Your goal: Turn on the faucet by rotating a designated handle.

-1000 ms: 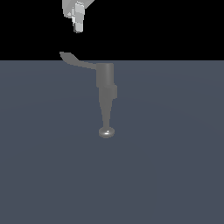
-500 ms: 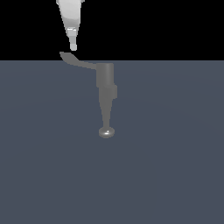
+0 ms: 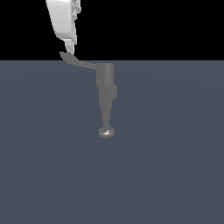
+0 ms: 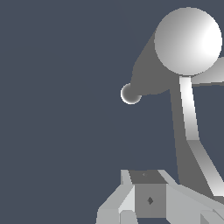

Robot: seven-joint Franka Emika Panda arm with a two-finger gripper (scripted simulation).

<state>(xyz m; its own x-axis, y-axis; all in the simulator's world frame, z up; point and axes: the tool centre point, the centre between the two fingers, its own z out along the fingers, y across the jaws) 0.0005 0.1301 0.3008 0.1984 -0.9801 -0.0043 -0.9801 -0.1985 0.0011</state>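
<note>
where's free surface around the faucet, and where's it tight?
Bare surface on both sides of the faucet and in front of the spout knob. Crowded only at the handle tip, on the exterior view's left, where the gripper sits just above it.

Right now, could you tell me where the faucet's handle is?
In the exterior view, the handle sticks out from the faucet body toward that view's left, its flared tip directly below the gripper.

Grey faucet: cylindrical body upright, tapered spout toward 6 o'clock, shiny knob end. Thin flat handle toward 10 o'clock, tip upturned.
</note>
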